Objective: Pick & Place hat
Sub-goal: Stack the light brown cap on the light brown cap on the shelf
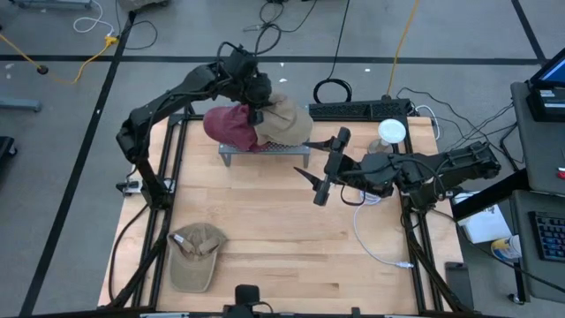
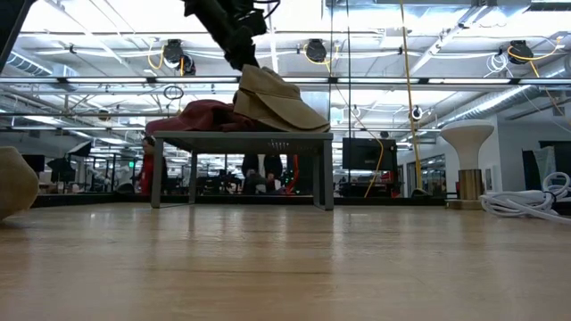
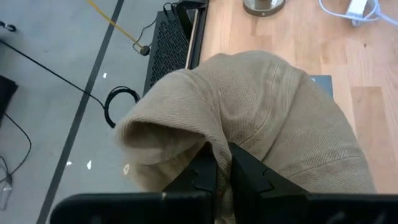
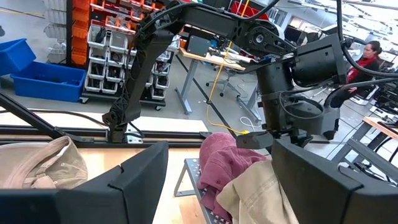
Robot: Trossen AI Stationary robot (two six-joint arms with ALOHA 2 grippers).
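A tan hat (image 1: 284, 124) lies on a small grey rack (image 1: 265, 152) at the table's far middle, its lower edge on the rack top (image 2: 294, 127) and its side against a dark red hat (image 1: 229, 125) next to it. My left gripper (image 1: 258, 111) stands over the tan hat, shut on its cloth. A second tan hat (image 1: 196, 256) rests crown up on the table near the near left corner. My right gripper (image 1: 321, 175) hovers open over the table, right of the rack; its wide-apart fingers frame both rack hats (image 4: 227, 165). My left gripper pinches a raised fold of the tan hat's crown cloth (image 3: 208, 138) between its two fingers (image 3: 249, 177). It comes from above, slanting down from the table's left far side (image 2: 243, 53). The hat's lower edge stays on the rack, and the cloth rises to a peak at the fingers.
A white round-topped stand (image 1: 391, 132) sits at the table's far right. A white cable (image 1: 375, 237) loops over the right side. A black keyboard-like strip (image 1: 357, 110) lies beyond the far edge. The bare wood middle (image 1: 265, 212) lies between rack and near hat.
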